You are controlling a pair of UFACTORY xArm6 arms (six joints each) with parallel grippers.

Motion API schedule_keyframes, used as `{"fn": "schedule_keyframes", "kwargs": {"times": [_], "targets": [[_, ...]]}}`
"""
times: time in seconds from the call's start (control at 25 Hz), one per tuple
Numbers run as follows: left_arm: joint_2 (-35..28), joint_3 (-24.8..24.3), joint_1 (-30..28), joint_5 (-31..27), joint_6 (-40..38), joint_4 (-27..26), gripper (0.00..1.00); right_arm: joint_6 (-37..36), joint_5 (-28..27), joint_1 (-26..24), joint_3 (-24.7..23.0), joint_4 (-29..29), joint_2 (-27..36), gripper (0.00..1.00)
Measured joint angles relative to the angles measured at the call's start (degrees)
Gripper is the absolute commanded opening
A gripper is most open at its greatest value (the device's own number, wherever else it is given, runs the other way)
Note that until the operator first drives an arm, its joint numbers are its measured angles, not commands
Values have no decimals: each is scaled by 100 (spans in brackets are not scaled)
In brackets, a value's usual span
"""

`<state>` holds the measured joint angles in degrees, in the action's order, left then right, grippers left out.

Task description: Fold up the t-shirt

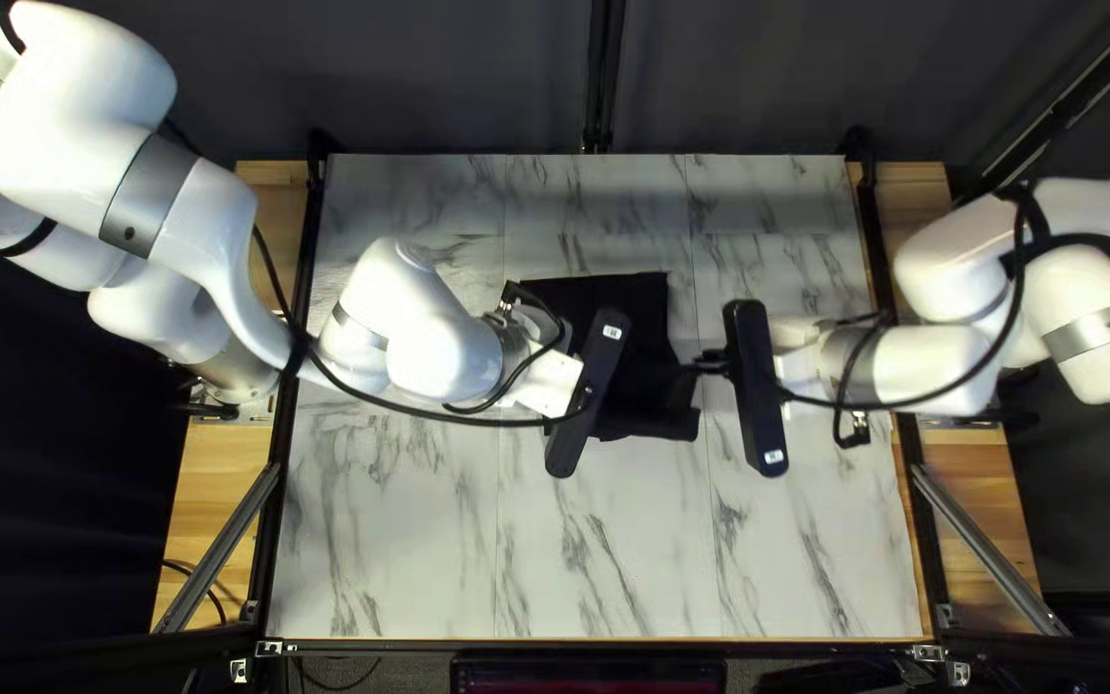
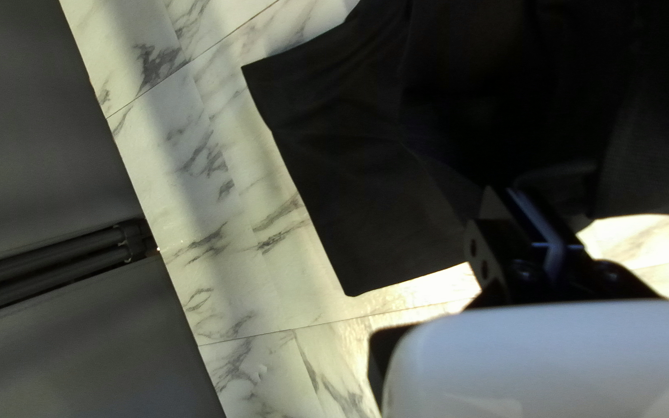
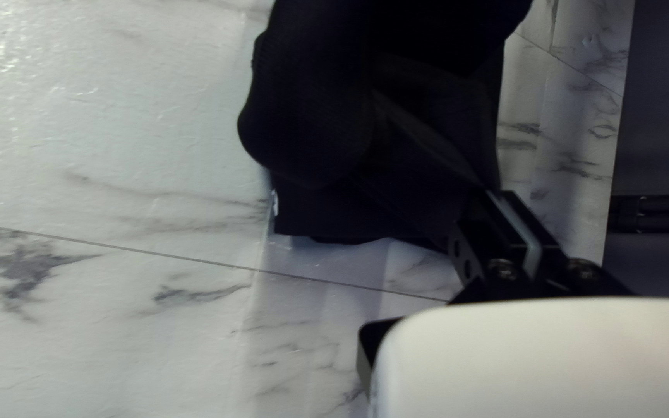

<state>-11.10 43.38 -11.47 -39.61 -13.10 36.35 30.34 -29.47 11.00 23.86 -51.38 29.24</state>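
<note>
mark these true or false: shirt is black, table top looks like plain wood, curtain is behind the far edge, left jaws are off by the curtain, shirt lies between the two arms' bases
1. The shirt is black. True.
2. The table top looks like plain wood. False: it is pale with grey marble veining.
3. A dark curtain is behind the far edge. True.
4. The left jaws are off by the curtain. False: they are at the shirt.
5. The shirt lies between the two arms' bases. True.
</note>
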Motion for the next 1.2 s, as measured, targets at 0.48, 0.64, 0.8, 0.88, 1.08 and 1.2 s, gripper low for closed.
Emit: {"fn": "schedule_keyframes", "kwargs": {"times": [0.48,0.64,0.8,0.88,1.08,1.2], "targets": [[-231,-436,582,323,337,-95,0,-794,948,-1067,-231,144,-102,0],[-118,-529,873,627,473,-127,0,-952,1312,-1361,-322,152,-210,0],[60,-557,1208,943,733,-246,0,-1076,1592,-1570,-411,183,-264,0],[123,-564,1325,1055,840,-312,0,-1170,1725,-1685,-435,215,-307,0],[134,-647,1511,1223,988,-411,0,-1296,2157,-2080,-508,137,-453,0],[123,-710,1604,1308,1034,-432,0,-1212,2451,-2367,-536,-138,-618,0]]}}
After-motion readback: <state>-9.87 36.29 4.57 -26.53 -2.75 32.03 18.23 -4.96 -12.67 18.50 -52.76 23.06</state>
